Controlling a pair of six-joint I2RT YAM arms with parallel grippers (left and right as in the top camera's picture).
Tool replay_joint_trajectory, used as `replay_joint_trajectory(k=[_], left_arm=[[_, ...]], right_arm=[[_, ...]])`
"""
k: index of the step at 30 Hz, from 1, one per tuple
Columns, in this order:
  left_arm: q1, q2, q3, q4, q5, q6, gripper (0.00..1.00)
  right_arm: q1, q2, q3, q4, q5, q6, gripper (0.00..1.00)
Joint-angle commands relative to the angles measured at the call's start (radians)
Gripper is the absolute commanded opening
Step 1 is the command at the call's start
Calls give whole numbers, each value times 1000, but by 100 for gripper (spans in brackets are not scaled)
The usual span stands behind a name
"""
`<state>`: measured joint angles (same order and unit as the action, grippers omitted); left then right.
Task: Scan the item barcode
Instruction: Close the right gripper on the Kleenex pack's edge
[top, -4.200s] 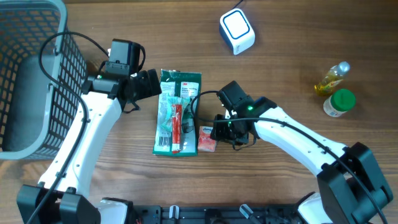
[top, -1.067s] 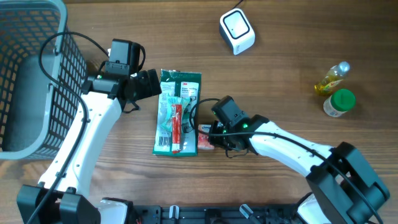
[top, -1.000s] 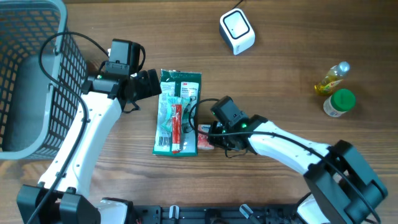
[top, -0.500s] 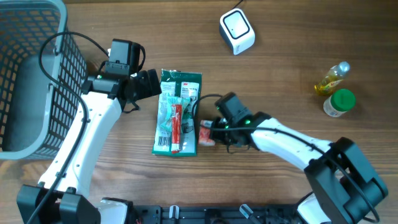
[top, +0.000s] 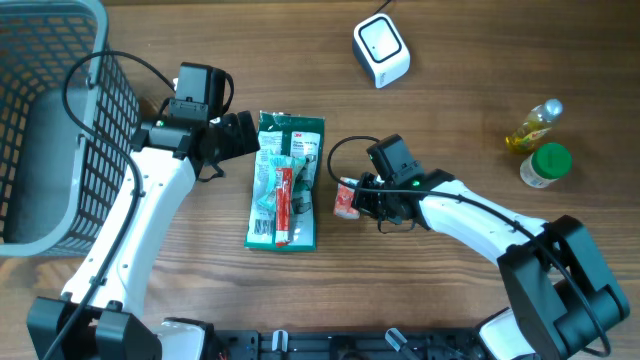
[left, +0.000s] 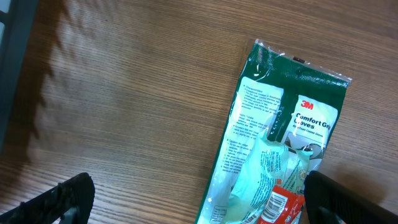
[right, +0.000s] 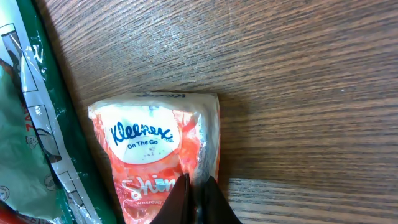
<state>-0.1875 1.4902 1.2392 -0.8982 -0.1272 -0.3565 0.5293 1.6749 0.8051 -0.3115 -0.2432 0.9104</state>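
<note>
right claw (top: 364, 196) pressed together, pinching wrapper edge of tissue pack (top: 346, 198). wrist view: closed tips (right: 194, 194) on right edge of orange pack (right: 149, 143), label facing up. pack near middle of wooden surface (top: 450, 110), just beside right edge of green glove pack (top: 285, 180). left claw (top: 240, 135) spread wide, holding nothing, above glove pack's top left corner. white scanner (top: 381, 50) well apart, at far edge. basket (top: 50, 120) at left; oil bottle (top: 533, 125) and green-capped jar (top: 545, 165) at right.
</note>
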Motion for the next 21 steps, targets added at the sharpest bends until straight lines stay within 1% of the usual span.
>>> replay_joint_trajectory(k=[1,3,7,16,18,21], left_arm=[[5,-8,16,-1,-9,12,100],[5,-8,16,-1,-9,12,100],[5,-8,16,-1,-9,12,100],[5,-8,16,-1,-9,12,100],[5,-8,16,-1,-9,12,100],[5,-8,16,-1,-9,12,100]], right_arm=[[-2,36,-15,-12,60,-21,4],[-2,36,-15,-13,60,-21,5],[-2,36,-15,-14,60,-21,9],[-2,36,-15,-15,60,-21,11],[-2,36,-15,-15,60,-21,15],[-2,36,-15,-15,60,-21,16]])
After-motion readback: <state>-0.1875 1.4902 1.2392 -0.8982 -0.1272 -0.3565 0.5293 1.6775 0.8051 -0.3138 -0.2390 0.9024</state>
